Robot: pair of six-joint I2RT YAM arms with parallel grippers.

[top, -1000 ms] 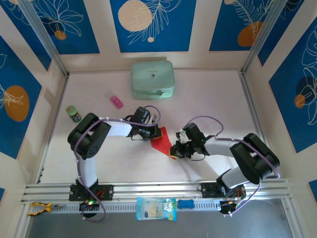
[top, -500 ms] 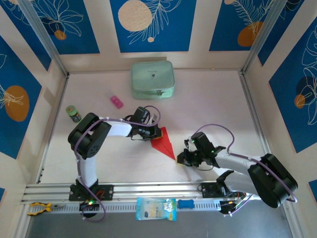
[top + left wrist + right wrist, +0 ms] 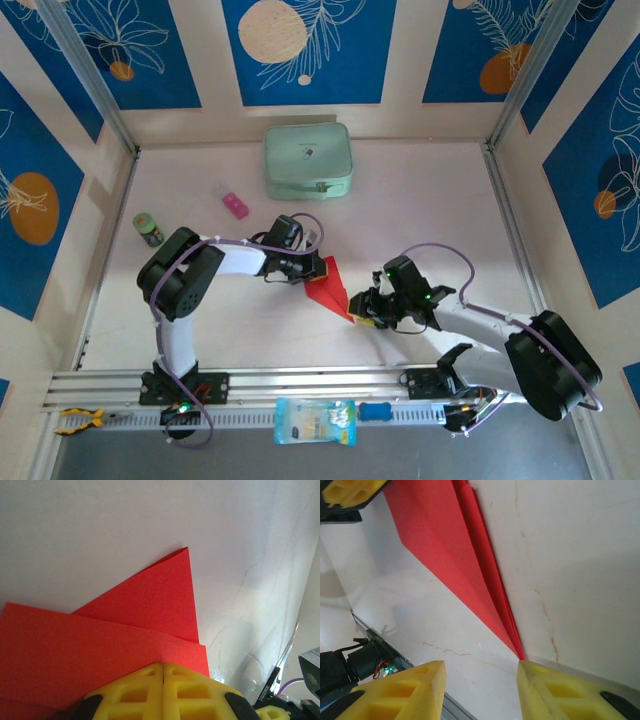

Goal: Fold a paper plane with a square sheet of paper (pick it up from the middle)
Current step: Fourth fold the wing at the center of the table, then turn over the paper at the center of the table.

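Note:
The paper plane [image 3: 331, 289] is a slim bright red dart lying mid-table, its sharp nose pointing toward the near right. My left gripper [image 3: 318, 268] is at its wide tail end. In the left wrist view the yellow fingertips [image 3: 163, 666] are pressed together, with the red layers [image 3: 125, 630] running in under them. My right gripper [image 3: 362, 312] stands open just past the nose. In the right wrist view the folded layers [image 3: 450, 555] taper to a point right beside one of its fingers [image 3: 540, 677]. Nothing lies between the right gripper [image 3: 480, 667] jaws.
A pale green case [image 3: 308, 160] sits at the back. A small pink block [image 3: 235, 205] and a small green bottle [image 3: 149, 229] are at the left. A blue packet [image 3: 314, 420] and yellow pliers [image 3: 78, 420] rest by the front rail.
My right gripper has opened and let go of the plane's nose, pulled back a little, then returned beside it. The nose now lies stretched out on the table. The left gripper has stayed put.

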